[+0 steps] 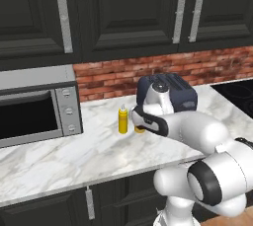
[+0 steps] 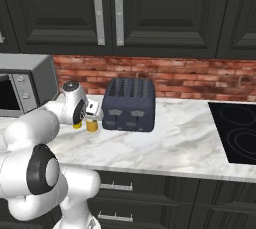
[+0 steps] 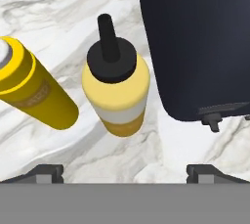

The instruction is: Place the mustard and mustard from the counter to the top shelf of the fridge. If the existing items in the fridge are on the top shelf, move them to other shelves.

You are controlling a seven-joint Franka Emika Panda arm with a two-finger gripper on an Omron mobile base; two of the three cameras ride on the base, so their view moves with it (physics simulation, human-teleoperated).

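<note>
Black-capped mustard (image 3: 117, 91) under spread claw (image 3: 126, 171)

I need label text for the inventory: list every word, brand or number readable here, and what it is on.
None is readable.
Slimmer mustard bottle: brownish band with marks, too blurred to read.
Black-capped mustard bottle: pale band, blank.
Microwave: knobs, no legible markings.
Toaster: no lettering visible.

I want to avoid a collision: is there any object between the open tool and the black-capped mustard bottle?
Nothing visible. The black-capped mustard bottle stands ahead of the open tool's tips, the slimmer mustard bottle on one side, the dark toaster on the other.
</note>
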